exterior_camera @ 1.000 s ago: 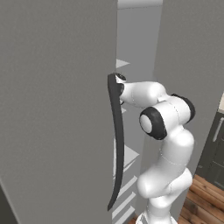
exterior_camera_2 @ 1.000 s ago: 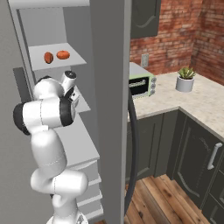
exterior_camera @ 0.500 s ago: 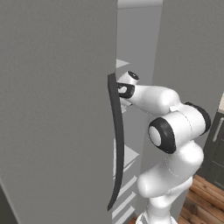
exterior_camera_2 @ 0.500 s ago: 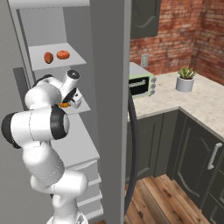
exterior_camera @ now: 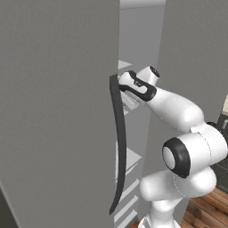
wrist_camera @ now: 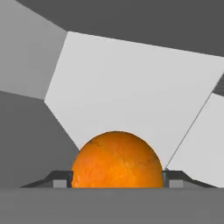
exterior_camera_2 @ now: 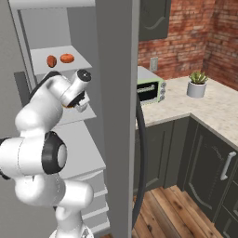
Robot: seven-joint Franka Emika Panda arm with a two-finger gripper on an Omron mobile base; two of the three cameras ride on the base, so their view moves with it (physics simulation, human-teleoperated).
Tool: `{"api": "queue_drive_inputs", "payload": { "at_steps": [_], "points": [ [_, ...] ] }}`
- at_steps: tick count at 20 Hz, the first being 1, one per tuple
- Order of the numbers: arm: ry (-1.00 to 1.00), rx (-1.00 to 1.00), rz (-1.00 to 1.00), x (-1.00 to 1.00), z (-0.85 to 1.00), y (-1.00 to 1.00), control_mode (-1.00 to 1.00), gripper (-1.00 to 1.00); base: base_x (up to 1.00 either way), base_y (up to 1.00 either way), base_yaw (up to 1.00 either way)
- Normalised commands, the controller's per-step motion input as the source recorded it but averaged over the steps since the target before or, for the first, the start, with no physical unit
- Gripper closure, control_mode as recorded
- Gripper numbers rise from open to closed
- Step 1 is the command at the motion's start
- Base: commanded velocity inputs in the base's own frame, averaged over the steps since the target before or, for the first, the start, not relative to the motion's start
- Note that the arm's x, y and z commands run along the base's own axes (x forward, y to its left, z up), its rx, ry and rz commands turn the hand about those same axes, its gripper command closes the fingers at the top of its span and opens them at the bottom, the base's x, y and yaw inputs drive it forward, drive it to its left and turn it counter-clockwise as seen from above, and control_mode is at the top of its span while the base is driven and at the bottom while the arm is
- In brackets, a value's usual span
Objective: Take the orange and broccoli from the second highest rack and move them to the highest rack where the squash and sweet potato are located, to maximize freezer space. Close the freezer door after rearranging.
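A: Starting at the left, what does the left base camera give you?

B: The freezer door (exterior_camera: 53,111) swung open, its dark curved handle (exterior_camera: 119,147) just in front of the arm, which reaches past the door's edge into the freezer (exterior_camera: 191,44). The claw itself shows just right of that handle.

A: And the right base camera?

B: The racks. On the highest rack (exterior_camera_2: 60,52), above the arm's wrist, lie the sweet potato (exterior_camera_2: 51,61) and, just right of it, the squash (exterior_camera_2: 67,58). A sliver of orange (exterior_camera_2: 70,105) shows under the wrist at the second rack.

A: The hand camera?

B: The orange (wrist_camera: 117,159) sits between the claw's (wrist_camera: 117,178) two tips, touching both; the claw is clenched around it. Bare pale rack lies beyond the orange.

A: The broccoli?

B: I cannot make it out.
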Motion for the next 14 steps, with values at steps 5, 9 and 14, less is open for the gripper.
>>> {"api": "queue_drive_inputs", "payload": {
  "at_steps": [5,9,14],
  "points": [
    [0.0,0.21,-0.1,-0.65,0.51,-0.28,-1.0,1.0,0.0,0.0,0.0],
    [0.0,0.18,-0.11,-0.73,0.62,-0.27,-1.0,1.0,0.0,0.0,0.0],
    [0.0,0.07,-0.1,-0.71,0.68,-0.24,-1.0,1.0,0.0,0.0,0.0]
  ]
}}
